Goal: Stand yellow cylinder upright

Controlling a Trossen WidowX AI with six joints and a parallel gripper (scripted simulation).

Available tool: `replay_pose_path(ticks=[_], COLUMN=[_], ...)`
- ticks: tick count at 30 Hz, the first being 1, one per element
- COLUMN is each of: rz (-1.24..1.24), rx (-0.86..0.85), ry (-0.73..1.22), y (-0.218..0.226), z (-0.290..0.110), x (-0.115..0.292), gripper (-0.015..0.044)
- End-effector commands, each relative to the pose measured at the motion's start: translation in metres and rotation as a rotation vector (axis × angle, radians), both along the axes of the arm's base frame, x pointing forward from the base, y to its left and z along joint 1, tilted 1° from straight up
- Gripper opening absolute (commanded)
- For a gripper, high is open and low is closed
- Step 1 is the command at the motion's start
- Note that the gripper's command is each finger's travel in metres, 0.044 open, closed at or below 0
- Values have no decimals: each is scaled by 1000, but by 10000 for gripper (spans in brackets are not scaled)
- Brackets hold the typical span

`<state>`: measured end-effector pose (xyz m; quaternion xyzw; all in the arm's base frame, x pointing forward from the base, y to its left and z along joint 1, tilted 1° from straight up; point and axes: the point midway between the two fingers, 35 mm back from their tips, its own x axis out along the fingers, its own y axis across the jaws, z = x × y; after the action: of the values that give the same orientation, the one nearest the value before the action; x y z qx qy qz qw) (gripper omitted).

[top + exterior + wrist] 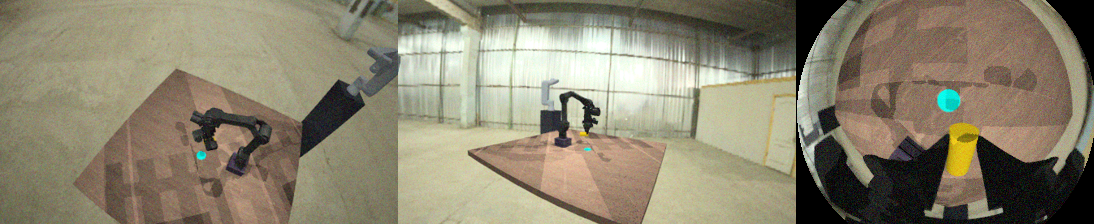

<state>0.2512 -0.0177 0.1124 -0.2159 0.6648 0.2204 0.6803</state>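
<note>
Wrist view shows the yellow tall cylinder [960,148] pinched between the dark fingers of the tool [960,163], its open-looking top end tilted toward the camera and toward the cyan circle [948,100]. The cylinder sits just short of the circle here, a little to one side of it, and does not overlap it. The circle lies flat on the brown patterned table [996,50], with darker squares and shadows around it.

From the top view, the tool [208,140] hangs near the cyan circle [201,155], on the side of it toward the far edge of the table [134,162]; a bit of yellow [209,140] shows at the fingers. The arm's purple base [236,167] stands on the table well apart from the circle, and the arm arches from it over to the tool.

Exterior view has the cylinder [584,133] held clear above the table surface, behind the cyan circle [587,149], with the tool [586,129] pointing downward onto it. A dark pedestal [549,121] with a grey arm [548,93] stands beyond the table.
</note>
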Motion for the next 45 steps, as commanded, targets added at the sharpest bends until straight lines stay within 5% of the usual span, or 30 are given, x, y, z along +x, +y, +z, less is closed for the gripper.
replay_pose_path(ticks=[1, 45], rz=[31, -23], rx=[7, 232], ry=[0, -150], y=[13, 31], z=[2, -21], x=[0, 15], gripper=[105, 105])
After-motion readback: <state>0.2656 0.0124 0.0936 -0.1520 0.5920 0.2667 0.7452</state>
